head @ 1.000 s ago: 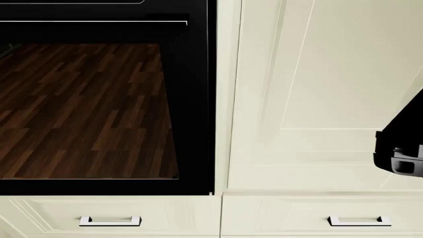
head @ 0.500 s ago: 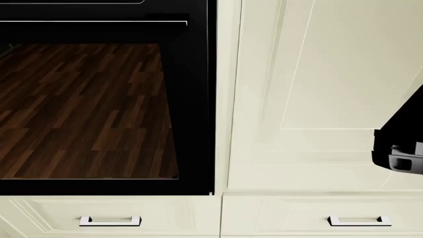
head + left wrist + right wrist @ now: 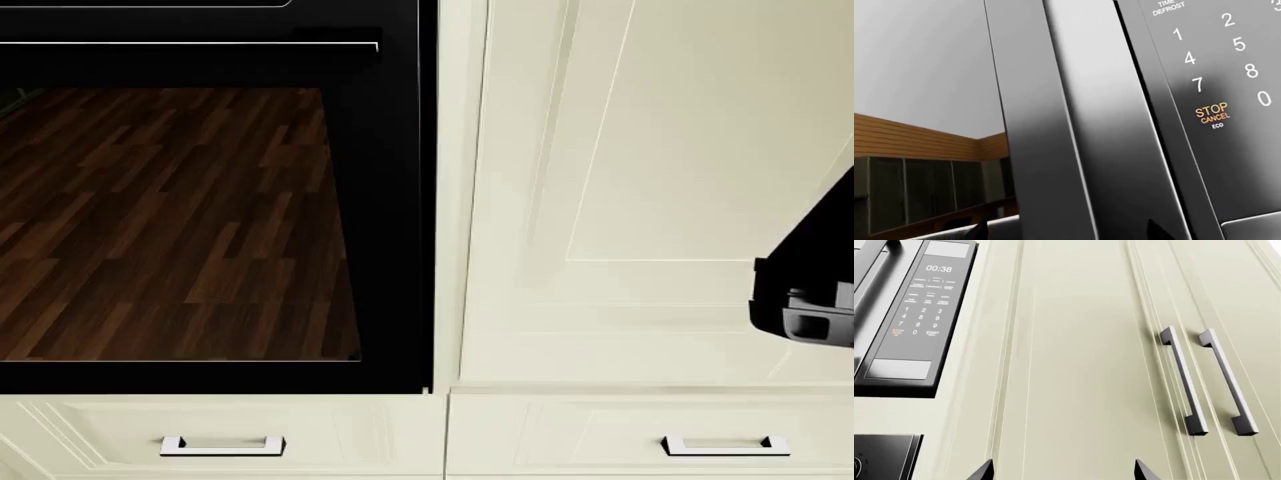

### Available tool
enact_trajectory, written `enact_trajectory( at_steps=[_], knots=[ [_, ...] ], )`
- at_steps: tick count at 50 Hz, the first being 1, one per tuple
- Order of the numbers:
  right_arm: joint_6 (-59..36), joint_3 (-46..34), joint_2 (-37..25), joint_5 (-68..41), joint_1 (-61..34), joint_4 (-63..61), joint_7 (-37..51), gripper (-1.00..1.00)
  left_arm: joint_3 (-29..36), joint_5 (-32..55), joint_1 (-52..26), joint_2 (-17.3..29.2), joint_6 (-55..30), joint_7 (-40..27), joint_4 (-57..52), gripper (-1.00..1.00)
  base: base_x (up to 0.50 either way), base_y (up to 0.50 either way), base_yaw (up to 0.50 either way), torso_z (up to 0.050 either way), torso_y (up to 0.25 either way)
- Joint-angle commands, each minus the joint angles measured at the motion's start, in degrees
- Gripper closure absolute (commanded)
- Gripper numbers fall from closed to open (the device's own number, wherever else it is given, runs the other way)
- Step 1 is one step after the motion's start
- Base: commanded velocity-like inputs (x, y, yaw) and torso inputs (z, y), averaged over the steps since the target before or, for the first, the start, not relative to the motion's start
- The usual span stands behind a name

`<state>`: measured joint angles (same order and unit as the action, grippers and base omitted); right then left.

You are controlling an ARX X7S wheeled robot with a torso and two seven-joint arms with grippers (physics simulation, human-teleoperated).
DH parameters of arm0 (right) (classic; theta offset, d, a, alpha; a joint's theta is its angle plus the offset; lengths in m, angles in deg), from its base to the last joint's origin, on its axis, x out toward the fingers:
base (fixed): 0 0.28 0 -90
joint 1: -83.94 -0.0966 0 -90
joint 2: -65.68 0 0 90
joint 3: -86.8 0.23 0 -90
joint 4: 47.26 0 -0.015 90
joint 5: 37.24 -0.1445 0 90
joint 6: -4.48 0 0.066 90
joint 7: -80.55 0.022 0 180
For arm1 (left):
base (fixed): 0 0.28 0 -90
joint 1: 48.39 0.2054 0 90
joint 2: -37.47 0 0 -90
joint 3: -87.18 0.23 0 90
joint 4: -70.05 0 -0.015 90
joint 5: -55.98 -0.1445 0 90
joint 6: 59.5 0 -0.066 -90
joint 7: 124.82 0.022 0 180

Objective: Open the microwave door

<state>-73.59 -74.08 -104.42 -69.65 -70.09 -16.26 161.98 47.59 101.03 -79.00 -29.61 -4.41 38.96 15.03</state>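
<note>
Left wrist view: the camera sits very close to the microwave [image 3: 1134,125]. Its keypad [image 3: 1217,60] shows white digits and an orange STOP/CANCEL key [image 3: 1212,113]. Beside the keypad runs a brushed-metal vertical bar, the microwave door handle [image 3: 1047,130], with the door's edge next to it. The two dark fingertips [image 3: 978,231] of the left gripper [image 3: 1066,231] stand apart, one on each side of the handle's lower end, so the pincer is spread and grips nothing. Whether either tip touches the metal cannot be told. Left of the handle, the door's glass reflects a grey ceiling and wood-panelled surfaces.

Head view: a black oven door [image 3: 214,200] fills the left part, its glass reflecting a dark wood floor. To its right stands a cream cabinet panel [image 3: 667,150]. Below lie two cream drawers, each with a silver drawer pull [image 3: 223,445]. A dark part of the right arm [image 3: 807,290] enters at the right edge; its fingers are out of sight here. The microwave does not appear in this view.

Right wrist view: the microwave control panel [image 3: 917,315] shows at one corner, its display reading 00:38, set into cream cabinetry. Well apart from it, two grey cabinet door handles [image 3: 1184,382] run side by side. The right gripper [image 3: 1062,471] shows only two dark fingertips [image 3: 981,471] standing wide apart, holding nothing, in front of the plain cabinet face.
</note>
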Motion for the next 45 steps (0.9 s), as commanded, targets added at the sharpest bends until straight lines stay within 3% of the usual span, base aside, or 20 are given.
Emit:
enact_trajectory(
  at_steps=[1, 27, 28, 45],
  knots=[
    [-0.4, 0.1, 0.0, -0.4, -0.4, -0.1, -0.1, -1.00, 0.8, -1.8, 0.0, -1.2, 1.9, 1.5, 4.2, -1.00, 0.00, 0.00, 0.00, 0.000, 0.000],
    [-0.8, -0.4, 0.2, -0.7, -1.0, -0.1, -0.1, -1.00, 1.9, -4.1, 0.0, -3.4, 4.5, 3.7, 9.5, -1.00, 0.00, 0.00, 0.00, 0.001, 0.000],
    [-0.8, -0.4, 0.2, -0.6, -1.0, 0.0, -0.1, -1.00, 1.8, -4.1, 0.0, -3.3, 4.5, 3.6, 9.3, 1.00, 0.00, 0.00, 0.00, 0.000, 0.000],
    [0.5, -1.1, -0.6, 0.8, 0.2, 0.4, 0.2, -1.00, 0.2, -2.3, 1.3, -1.2, 2.6, 1.1, 3.2, 1.00, 0.00, 0.00, 0.00, 0.000, 0.000]
  ],
)
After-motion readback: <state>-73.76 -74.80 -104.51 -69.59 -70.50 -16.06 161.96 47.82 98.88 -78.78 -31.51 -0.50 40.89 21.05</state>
